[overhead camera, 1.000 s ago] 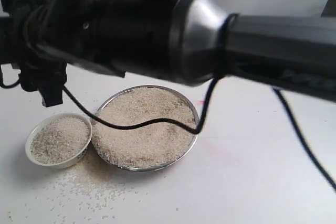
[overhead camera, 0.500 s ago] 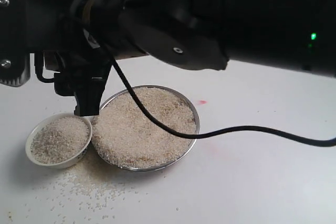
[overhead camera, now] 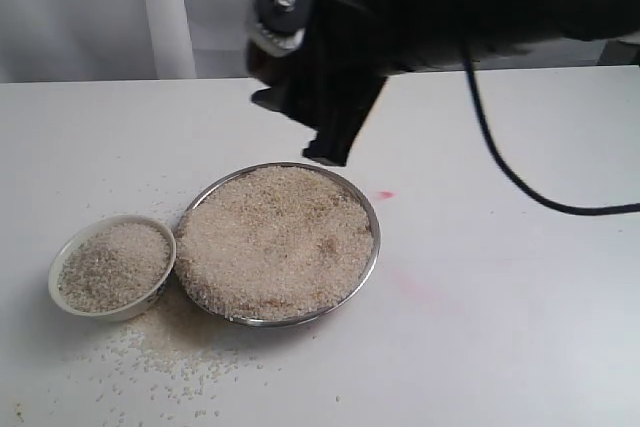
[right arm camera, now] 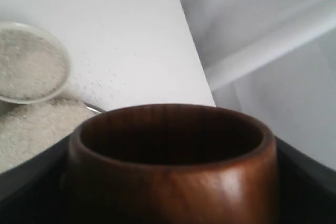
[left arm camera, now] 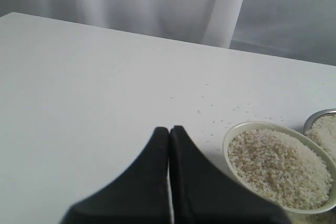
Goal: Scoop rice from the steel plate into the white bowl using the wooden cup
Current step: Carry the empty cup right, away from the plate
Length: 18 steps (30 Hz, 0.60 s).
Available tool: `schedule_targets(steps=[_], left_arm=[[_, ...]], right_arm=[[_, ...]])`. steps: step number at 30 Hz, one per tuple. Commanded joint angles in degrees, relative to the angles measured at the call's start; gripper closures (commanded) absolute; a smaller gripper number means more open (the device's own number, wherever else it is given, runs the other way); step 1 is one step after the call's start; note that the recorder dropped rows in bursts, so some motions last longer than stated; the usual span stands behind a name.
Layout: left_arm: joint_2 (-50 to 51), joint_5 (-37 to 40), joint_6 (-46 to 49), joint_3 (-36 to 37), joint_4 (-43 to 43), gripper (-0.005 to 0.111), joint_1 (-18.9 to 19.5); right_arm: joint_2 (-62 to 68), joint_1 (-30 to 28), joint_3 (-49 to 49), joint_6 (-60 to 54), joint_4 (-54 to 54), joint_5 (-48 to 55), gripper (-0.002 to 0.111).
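Two grippers and three vessels are shown. The left gripper (left arm camera: 169, 132) is held with its jaws pressed together and nothing between them, near the white bowl (overhead camera: 54, 282), on the side away from the plate. That bowl, toward the table's (overhead camera: 500, 337) near left corner, is filled with rice (overhead camera: 110, 265) almost to its rim. Loose grains (overhead camera: 170, 357) are strewn toward the near edge in front of it. The steel plate (overhead camera: 275, 321), touching or just beside the bowl, is heaped level with its rim. Above the plate's far rim the right gripper (overhead camera: 330, 137) is held, its jaws spread wide around the wooden cup (right arm camera: 170, 166), in whose dark inside no grains can be made out. Overflow is judged the main hazard: a cupful tipped in could be shed over the full bowl's rim. Grains could also be pushed off the plate by a steep scoop, the bowl could be nudged, or the glossy cup could be turned in the jaws under load.
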Motion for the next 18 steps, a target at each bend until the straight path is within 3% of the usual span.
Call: schedule_targets(steps=[1,4,12,14,15,16,18], left_arm=[[-0.13,-0.36,-0.08,-0.2,-0.33,0.107,-0.27],[-0.13,-0.36,-0.08,-0.2,-0.33,0.107,-0.27],[-0.13,-0.36,-0.08,-0.2,-0.33,0.107,-0.27],[-0.13,-0.36,-0.08,-0.2,-0.33,0.107,-0.27],[-0.13,-0.36,-0.08,-0.2,-0.33,0.107,-0.27],[-0.13,-0.36,-0.08,-0.2,-0.33,0.107,-0.27],[-0.13,-0.36,-0.08,-0.2,-0.33,0.107,-0.27]], right_arm=[[-4.21,-5.9,7.54,-8.7,12.07,-6.24,0.108],[-5.51,-8.63,10.54,-12.95,19.82,-6.24,0.108],[-5.78,-10.77,14.68,-17.25,28.02,-4.76,0.108],[-5.95,-11.95,15.75,-29.13,41.66,-5.31,0.108],[-6.08,-13.03,16.36,-29.13,50.28,-5.31,0.108],[-6.08,-13.91,17.01,-43.3,59.17,-4.64,0.108],[-6.08,-15.65,18.62,-53.98,74.67,-1.67,0.108]])
